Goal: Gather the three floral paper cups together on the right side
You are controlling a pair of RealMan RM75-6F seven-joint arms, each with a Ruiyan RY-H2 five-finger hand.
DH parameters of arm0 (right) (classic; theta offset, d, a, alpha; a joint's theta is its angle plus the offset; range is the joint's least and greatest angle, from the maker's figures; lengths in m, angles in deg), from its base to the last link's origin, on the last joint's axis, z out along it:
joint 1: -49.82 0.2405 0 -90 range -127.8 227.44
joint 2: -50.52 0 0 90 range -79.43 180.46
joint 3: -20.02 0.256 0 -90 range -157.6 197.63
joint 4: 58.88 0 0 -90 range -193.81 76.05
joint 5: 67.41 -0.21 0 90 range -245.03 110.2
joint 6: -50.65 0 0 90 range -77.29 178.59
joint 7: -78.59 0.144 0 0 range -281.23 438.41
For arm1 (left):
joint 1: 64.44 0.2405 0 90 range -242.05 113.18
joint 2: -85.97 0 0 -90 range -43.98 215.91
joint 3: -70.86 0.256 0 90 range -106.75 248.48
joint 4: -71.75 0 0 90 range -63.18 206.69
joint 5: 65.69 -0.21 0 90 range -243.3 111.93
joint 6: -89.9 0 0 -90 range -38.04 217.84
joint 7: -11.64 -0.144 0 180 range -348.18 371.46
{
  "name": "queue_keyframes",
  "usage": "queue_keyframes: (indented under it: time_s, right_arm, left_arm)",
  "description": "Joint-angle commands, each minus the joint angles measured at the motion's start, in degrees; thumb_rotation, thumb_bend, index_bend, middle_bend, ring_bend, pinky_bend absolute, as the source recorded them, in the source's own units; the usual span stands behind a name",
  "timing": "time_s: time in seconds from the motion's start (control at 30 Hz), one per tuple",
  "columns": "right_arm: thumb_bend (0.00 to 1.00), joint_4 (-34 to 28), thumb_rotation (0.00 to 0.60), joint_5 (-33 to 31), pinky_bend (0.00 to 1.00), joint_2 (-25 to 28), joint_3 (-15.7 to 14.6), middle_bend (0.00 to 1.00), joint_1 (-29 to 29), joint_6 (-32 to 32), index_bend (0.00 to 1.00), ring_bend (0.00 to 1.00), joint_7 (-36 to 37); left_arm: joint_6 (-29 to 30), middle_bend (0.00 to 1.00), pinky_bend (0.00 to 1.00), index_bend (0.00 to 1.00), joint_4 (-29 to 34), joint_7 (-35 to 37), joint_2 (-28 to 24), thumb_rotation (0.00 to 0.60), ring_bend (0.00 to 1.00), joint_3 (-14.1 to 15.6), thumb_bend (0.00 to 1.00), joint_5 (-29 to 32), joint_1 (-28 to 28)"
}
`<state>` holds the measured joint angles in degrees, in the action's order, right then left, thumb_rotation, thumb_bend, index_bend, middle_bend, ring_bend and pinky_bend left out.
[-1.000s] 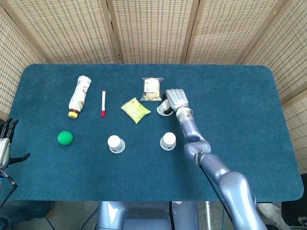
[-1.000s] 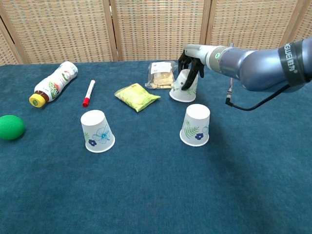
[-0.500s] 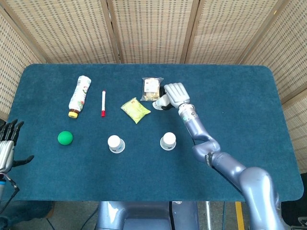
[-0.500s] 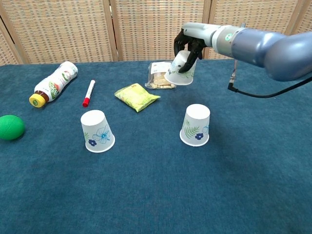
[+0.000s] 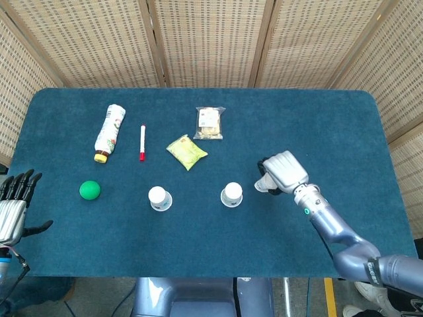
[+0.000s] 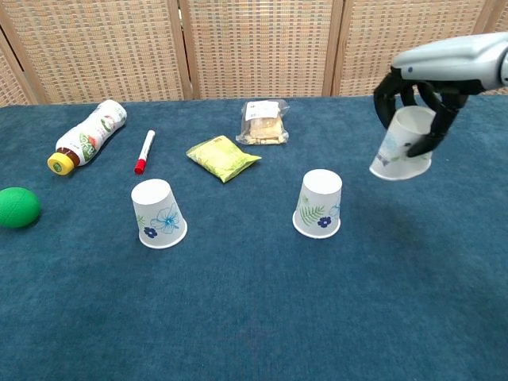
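Cups of floral paper number three; two stand upside down on the counter (image 6: 238, 317), the left cup (image 6: 159, 213) near the front left and the middle cup (image 6: 319, 203) near the centre; neither has shifted over the last second. Left hand (image 5: 12, 210) waits at the far left edge in the head view, off the counter, fingers spread, holding nothing; its position differs only slightly from a second ago. Bottle (image 6: 86, 135), red marker (image 6: 144, 152), green ball (image 6: 17, 207), yellow packet (image 6: 221, 158) and clear snack bag (image 6: 263, 121) lie where they were.

Third cup (image 6: 402, 146) has changed place: one second ago it stood just beside the clear snack bag; now it hangs tilted above the counter, right of the middle cup and well apart from it; the right hand (image 6: 418, 103) wraps its fingers around the cup wall and holds it.

Judgement: the first transfer is under way; the cup is lifted and carried toward the right side but not yet set down; two cups remain to be moved.
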<state>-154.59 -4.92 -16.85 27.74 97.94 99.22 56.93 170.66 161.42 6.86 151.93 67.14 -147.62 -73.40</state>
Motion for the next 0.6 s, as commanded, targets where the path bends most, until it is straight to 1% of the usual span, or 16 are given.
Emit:
queue_keyframes:
  time_s: [0.03, 0.17, 0.33, 0.5, 0.6]
  right_arm:
    - [0.38, 1.91, 0.6, 0.05, 0.64, -2.44, -2.46, 0.57, -1.63, 0.84, 0.54, 0.56, -2.02]
    - [0.38, 3.74, 0.6, 0.28, 0.64, -4.29, -3.14, 0.57, -1.42, 0.11, 0.54, 0.56, -2.57]
    - [0.38, 6.37, 0.6, -0.02, 0.64, -6.99, -3.08, 0.57, -0.8, -0.65, 0.54, 0.56, -2.9]
    - [0.38, 8.03, 0.6, -1.53, 0.64, -9.3, -2.12, 0.57, 0.15, -0.9, 0.54, 0.56, -3.72]
    - [0.38, 8.47, 0.6, -3.55, 0.64, -10.84, -1.35, 0.57, 0.93, -1.1, 0.54, 0.56, -4.67]
  left_arm:
    - [0.14, 0.0, 0.0, 0.0, 0.07, -0.08, 0.01, 0.6, 0.0, 0.07, 0.0, -0.07, 0.1]
    - [0.09, 0.0, 0.0, 0.0, 0.07, -0.19, 0.05, 0.6, 0.0, 0.01, 0.0, 0.13, 0.1]
    - [-0.31, 0.0, 0.0, 0.0, 0.04, -0.39, 0.1, 0.6, 0.0, -0.11, 0.0, 0.68, 0.01]
    - [-0.84, 0.0, 0.0, 0.0, -0.15, -0.49, 0.17, 0.6, 0.0, -0.12, 0.0, 1.06, -0.15]
    - [-1.18, 0.0, 0.0, 0.0, -0.22, -0.59, 0.19, 0.6, 0.0, -0.15, 0.0, 1.35, -0.26]
